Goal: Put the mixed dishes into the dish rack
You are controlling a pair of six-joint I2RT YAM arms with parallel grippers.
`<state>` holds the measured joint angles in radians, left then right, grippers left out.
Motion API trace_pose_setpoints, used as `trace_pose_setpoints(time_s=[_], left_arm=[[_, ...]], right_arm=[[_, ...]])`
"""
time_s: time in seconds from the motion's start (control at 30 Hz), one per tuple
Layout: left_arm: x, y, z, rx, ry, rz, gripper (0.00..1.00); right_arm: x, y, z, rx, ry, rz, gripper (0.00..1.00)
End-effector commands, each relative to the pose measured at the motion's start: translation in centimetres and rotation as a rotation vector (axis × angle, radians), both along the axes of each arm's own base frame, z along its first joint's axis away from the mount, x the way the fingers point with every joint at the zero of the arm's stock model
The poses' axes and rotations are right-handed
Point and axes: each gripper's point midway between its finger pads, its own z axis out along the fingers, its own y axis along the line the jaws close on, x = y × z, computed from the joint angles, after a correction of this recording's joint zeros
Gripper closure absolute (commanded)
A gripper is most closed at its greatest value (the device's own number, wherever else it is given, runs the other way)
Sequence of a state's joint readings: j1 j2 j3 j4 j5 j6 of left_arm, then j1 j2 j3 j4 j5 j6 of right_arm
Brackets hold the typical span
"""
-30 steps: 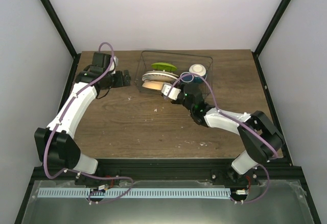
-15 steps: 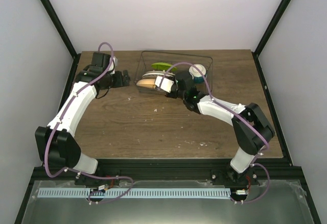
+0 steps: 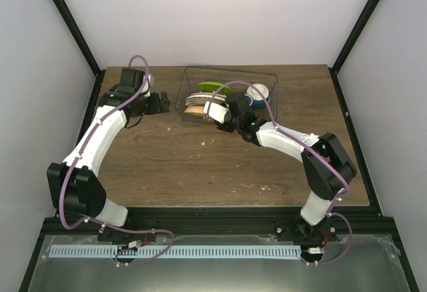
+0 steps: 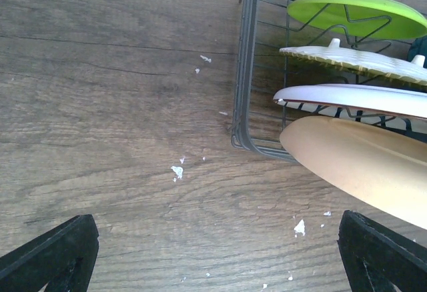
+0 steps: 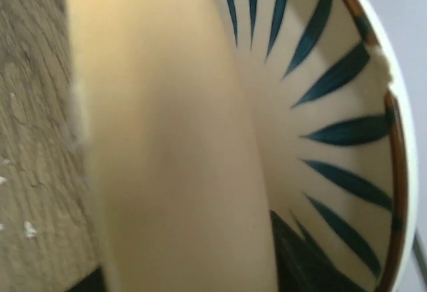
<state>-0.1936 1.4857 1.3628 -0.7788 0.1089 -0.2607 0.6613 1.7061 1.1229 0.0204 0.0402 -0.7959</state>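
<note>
The dark wire dish rack (image 3: 230, 71) stands at the back of the table, and its left wall shows in the left wrist view (image 4: 243, 72). The lime-green plate (image 3: 213, 87) (image 4: 353, 9), the striped white plate (image 3: 200, 99) (image 5: 333, 105) and the white bowl (image 3: 259, 92) sit in it. A bit of the dark blue mug (image 4: 420, 44) shows. My right gripper (image 3: 212, 112) (image 5: 187, 265) is opening around a tan plate (image 3: 193, 111) (image 4: 360, 165) (image 5: 167, 139) tilted over the rack's front edge. My left gripper (image 3: 160, 102) (image 4: 213, 252) is open and empty left of the rack.
A cream ribbed piece with pegs (image 4: 353, 62) lies in the rack between the green and striped plates. White crumbs (image 4: 177, 171) dot the wooden table (image 3: 187, 165). Black frame posts stand at the back corners.
My right gripper has moved left and toward the rack with the tan plate, which now lies close against the striped plate. The left arm has not moved.
</note>
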Motion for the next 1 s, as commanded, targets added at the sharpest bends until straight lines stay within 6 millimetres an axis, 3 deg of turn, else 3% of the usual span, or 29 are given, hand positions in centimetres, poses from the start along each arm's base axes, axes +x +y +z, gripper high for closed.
trace_pose_setpoints(time_s=[0.0,0.1,0.27,0.43,0.53,0.63,0.77,0.9,0.97], left_arm=[[0.6,0.1,0.4,-0.005,-0.011,0.002,0.0],[0.7,0.0,0.5,-0.017,-0.003,0.003,0.0],[1.1,-0.3,1.0,-0.038,-0.007,0.0,0.0],[1.5,-0.3,1.6,-0.043,-0.014,0.004,0.0],[2.0,-0.4,2.6,-0.058,-0.043,0.02,0.0],[2.7,-0.5,4.2,-0.08,-0.094,0.026,0.0],[4.1,-0.5,5.9,-0.129,-0.152,0.016,0.0],[5.7,1.1,7.1,-0.2,-0.172,0.04,0.0],[6.5,2.6,7.4,-0.202,-0.183,0.065,0.0]], right_arm=[[-1.4,-0.5,0.6,0.01,0.059,-0.029,0.57],[-2.1,-0.6,2.1,0.04,0.081,-0.03,0.33],[-3.7,-1.2,4.0,0.057,0.161,-0.043,0.03],[-5.2,-2.2,6.6,0.112,0.187,-0.074,0.0],[-4.8,-3.1,8.6,0.161,0.166,-0.15,0.0],[-2.6,-4.7,10.9,0.264,0.167,-0.295,0.0],[2.2,-7.9,11.7,0.425,0.28,-0.464,0.0],[7.6,-12.9,13.4,0.557,0.294,-0.631,0.0],[10.1,-16.7,13.8,0.622,0.316,-0.734,0.0]])
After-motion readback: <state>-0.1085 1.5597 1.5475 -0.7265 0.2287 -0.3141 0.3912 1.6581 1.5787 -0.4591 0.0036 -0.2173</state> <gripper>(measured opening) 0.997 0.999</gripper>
